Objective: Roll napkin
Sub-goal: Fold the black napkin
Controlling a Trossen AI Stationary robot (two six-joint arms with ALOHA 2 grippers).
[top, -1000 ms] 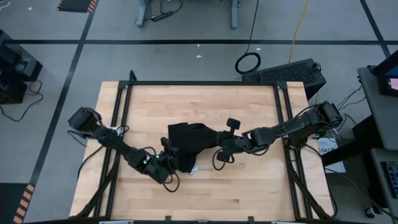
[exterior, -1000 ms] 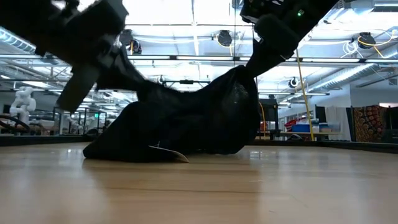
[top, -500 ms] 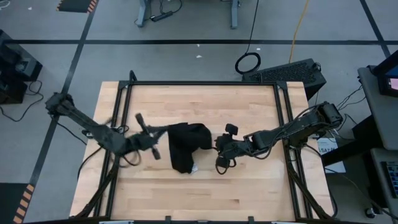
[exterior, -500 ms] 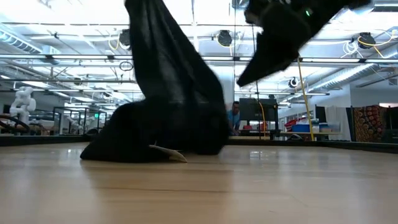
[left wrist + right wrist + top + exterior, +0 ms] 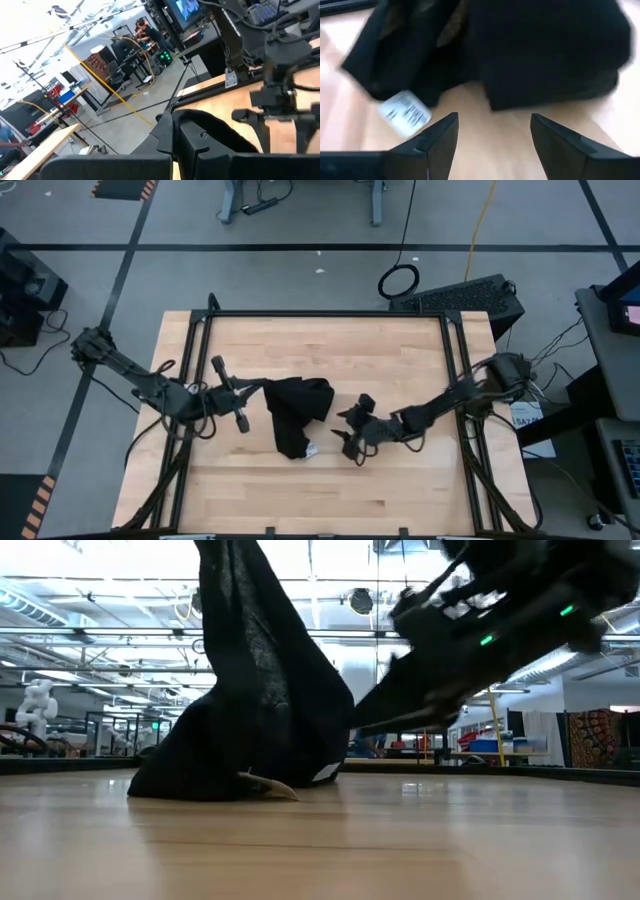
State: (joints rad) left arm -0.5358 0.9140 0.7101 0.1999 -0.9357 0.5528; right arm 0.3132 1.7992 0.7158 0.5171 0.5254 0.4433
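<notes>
The right gripper point(image 5: 347, 432) now has its fingers apart and holds nothing; a second ago it was pinching the napkin's point(image 5: 296, 412) edge. It is moving low above the table point(image 5: 400, 350), just beside the cloth, with the white tag point(image 5: 404, 113) in front of it. The left gripper point(image 5: 254, 392) stays clenched on one corner and has pulled it up and toward its own side, so the napkin hangs as a tall fold. The cloth is bunched, not flat, so I judge the rolling is not yet begun.
</notes>
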